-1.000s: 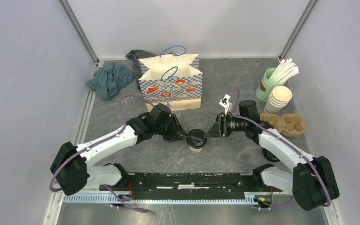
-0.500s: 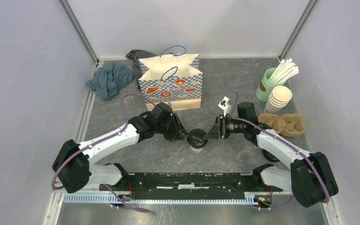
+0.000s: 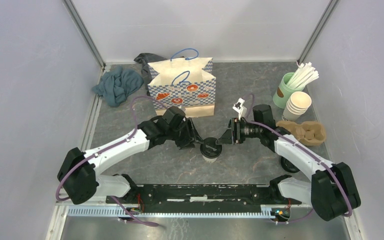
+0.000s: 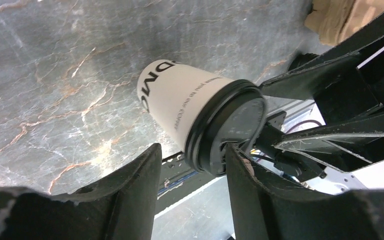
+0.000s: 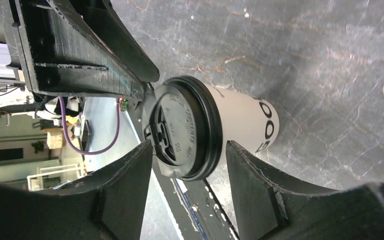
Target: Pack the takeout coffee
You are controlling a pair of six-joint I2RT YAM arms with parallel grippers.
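The takeout coffee, a cream-white cup with a black lid, stands upright on the table between my two grippers. My left gripper is at its left side, open. In the left wrist view the cup lies ahead and one finger is against the lid's rim. My right gripper is at its right side, open. In the right wrist view its fingers straddle the lid without clamping; the cup body shows behind.
A patterned paper bag stands open behind the cup. A teal cloth lies at the far left. A mint-green cup of straws, a stack of lidless cups and a cardboard cup carrier are at the right.
Both grippers have opened wider on either side of the cup and shifted a little farther back. The cup has not moved.
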